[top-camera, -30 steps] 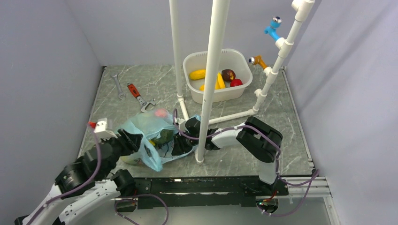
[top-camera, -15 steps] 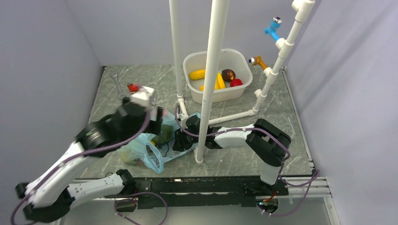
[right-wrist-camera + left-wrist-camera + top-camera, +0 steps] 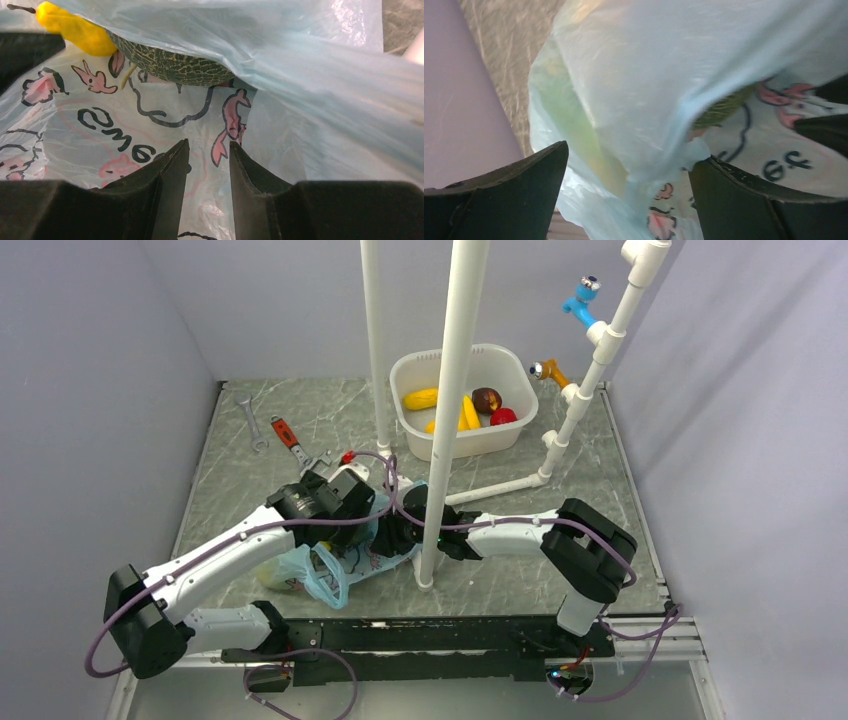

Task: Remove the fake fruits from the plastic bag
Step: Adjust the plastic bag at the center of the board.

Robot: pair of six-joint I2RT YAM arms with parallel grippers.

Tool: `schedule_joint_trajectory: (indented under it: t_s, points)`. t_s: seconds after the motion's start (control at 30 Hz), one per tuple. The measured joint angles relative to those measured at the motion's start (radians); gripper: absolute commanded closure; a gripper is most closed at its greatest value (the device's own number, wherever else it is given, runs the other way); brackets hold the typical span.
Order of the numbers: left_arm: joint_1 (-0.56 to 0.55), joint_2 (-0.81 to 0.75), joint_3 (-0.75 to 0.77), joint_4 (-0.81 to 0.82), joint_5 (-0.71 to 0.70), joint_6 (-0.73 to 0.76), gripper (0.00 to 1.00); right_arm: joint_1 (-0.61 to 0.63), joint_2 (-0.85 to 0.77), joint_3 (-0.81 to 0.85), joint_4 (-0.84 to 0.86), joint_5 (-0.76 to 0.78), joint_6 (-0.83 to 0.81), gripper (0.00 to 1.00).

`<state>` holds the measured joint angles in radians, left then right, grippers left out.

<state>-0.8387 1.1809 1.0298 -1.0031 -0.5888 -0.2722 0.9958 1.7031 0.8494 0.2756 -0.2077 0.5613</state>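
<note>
The left tool (image 3: 630,156) gapes wide over the crinkly, translucent light blue plastic bag (image 3: 639,90). The right tool (image 3: 207,146) is narrowed to a slit at the bag's mouth; I cannot tell whether it pinches film. Inside the bag lie a netted dark green melon (image 3: 170,62) and a glossy yellow fruit (image 3: 75,30). The bag rests on the grey marbled bench (image 3: 620,490).

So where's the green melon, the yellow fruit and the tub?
green melon (image 3: 170,67): right wrist view, netted skin
yellow fruit (image 3: 75,29): right wrist view, its top left corner
tub (image 3: 490,445): top view, front wall
</note>
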Motion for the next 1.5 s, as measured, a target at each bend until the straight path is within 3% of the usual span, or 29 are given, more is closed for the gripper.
schedule_joint_trajectory:
  t_s: [0.1,0.23,0.47,0.7,0.9,1.3,1.5]
  points:
    - [0.070,-0.001,-0.039,-0.003,-0.018,-0.010,0.40,0.000,0.000,0.000,0.001,0.010,0.000,0.60]
    - [0.170,-0.058,-0.098,0.049,0.010,0.017,0.70,-0.002,0.000,0.003,0.002,0.034,-0.002,0.46]
    - [0.217,-0.364,-0.187,0.220,0.191,0.104,0.99,-0.007,0.000,0.079,0.000,0.058,-0.037,0.16]
    - [0.218,-0.451,-0.262,0.313,0.329,0.130,1.00,-0.009,0.020,0.182,0.004,0.104,-0.083,0.00]
    - [0.218,-0.459,-0.289,0.364,0.417,0.135,1.00,-0.009,0.058,0.188,0.012,0.152,-0.129,0.00]
    - [0.224,-0.489,-0.291,0.389,0.418,0.157,1.00,-0.009,0.115,0.291,0.003,0.182,-0.160,0.00]
    - [0.230,-0.525,-0.291,0.395,0.395,0.156,1.00,-0.008,0.151,0.289,0.064,0.181,-0.151,0.08]
